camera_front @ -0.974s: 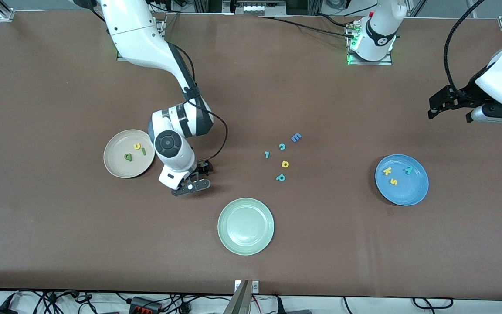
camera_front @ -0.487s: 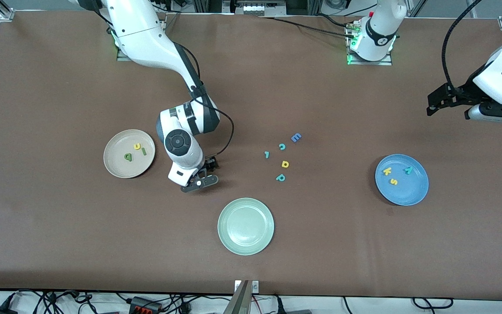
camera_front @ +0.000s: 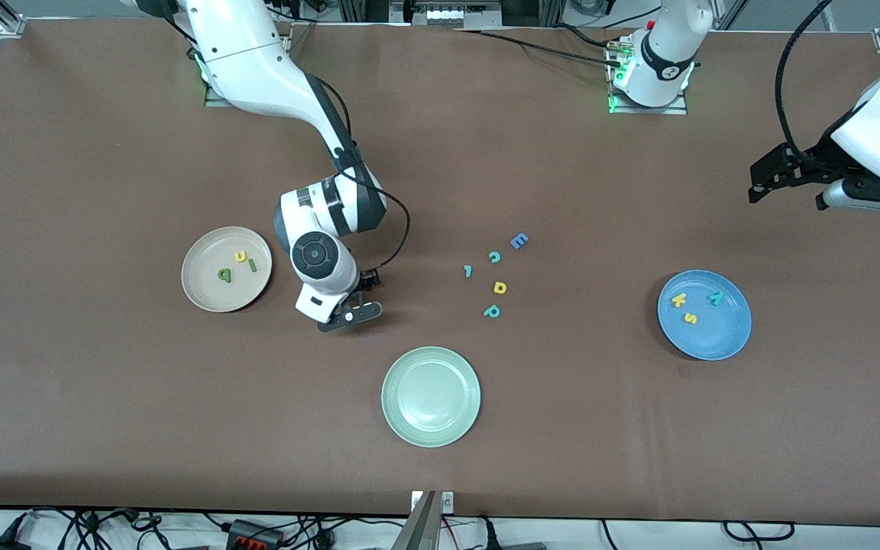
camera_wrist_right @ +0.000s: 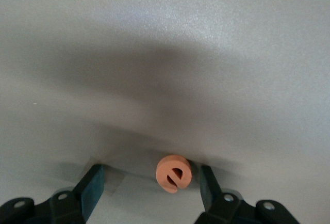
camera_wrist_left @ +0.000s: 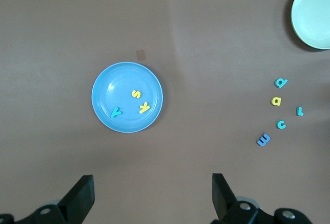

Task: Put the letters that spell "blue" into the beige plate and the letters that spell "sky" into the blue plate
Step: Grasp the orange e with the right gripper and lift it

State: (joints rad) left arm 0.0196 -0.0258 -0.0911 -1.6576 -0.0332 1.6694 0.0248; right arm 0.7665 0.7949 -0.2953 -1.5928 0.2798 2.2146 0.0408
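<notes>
Right gripper (camera_wrist_right: pixel 150 182): low over the bare brown table, between the beige plate and the pale green plate; its dark fingers stand on either side of the orange e, one close to it but neither touching it, so not yet a firm grip.
Orange e (camera_wrist_right: pixel 174 173): small round matte foam letter lying on the table between those fingers.
Left gripper (camera_wrist_left: pixel 149 193): waits high over the left arm's end of the table, its fingers spread wide, holding nothing.
Beige plate (camera_front: pixel 199 286): round, smooth, cream; in it lie the green b (camera_front: pixel 224 275), yellow u (camera_front: pixel 241 257) and thin green l bar (camera_front: pixel 252 265).
Blue plate (camera_front: pixel 715 340): round, glossy sky-blue; holds the yellow k (camera_front: pixel 678 300), yellow s (camera_front: pixel 690 318) and teal y (camera_front: pixel 716 298).
Pale green plate (camera_front: pixel 431 396): round with a ribbed rim, nearest the front camera.
Loose letters: blue block E (camera_front: pixel 519 241), teal c (camera_front: pixel 494 257), yellow a (camera_front: pixel 499 287), teal p (camera_front: pixel 492 311), small teal piece (camera_front: pixel 468 270), clustered mid-table.
</notes>
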